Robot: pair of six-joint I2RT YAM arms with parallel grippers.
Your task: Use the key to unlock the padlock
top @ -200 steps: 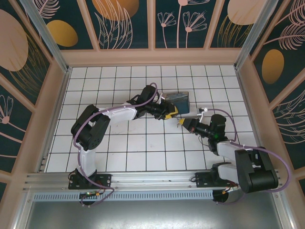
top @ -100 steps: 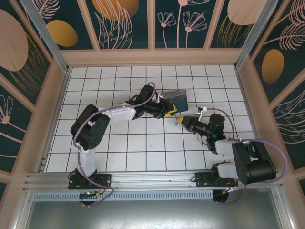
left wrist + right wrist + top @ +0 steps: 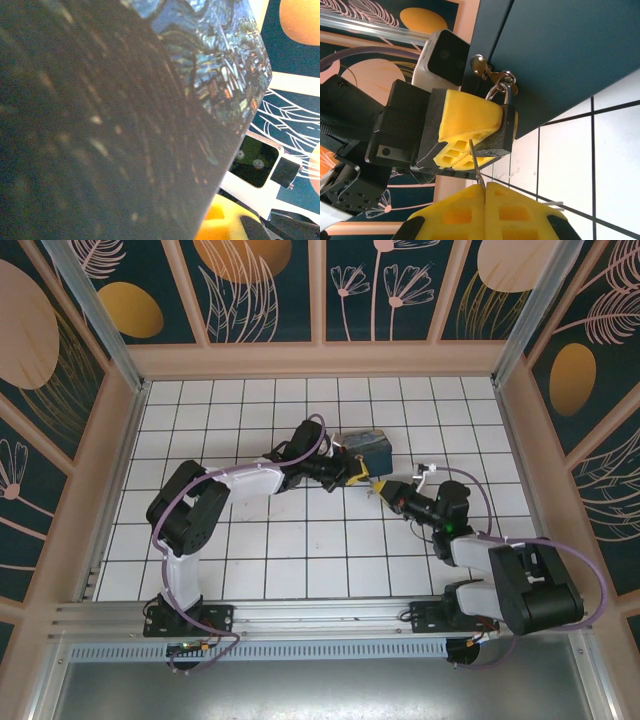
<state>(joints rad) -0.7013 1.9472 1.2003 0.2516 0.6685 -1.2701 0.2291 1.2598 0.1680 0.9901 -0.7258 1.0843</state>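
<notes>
Right gripper [image 3: 485, 187], pinched tight on the key [image 3: 476, 164], has crept forward so the blade tip meets the underside of the padlock [image 3: 502, 142]; just beyond, the left gripper [image 3: 470, 142] has clamped that lock, steadying it against the blue box [image 3: 560, 60], so insertion looks next

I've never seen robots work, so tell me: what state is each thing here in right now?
box: fastened by its latch.
padlock: shackle looks closed, hooked through the latch.
key: blade tip at the padlock's underside.
left gripper: shut on the padlock.
right gripper: shut on the key.
</notes>
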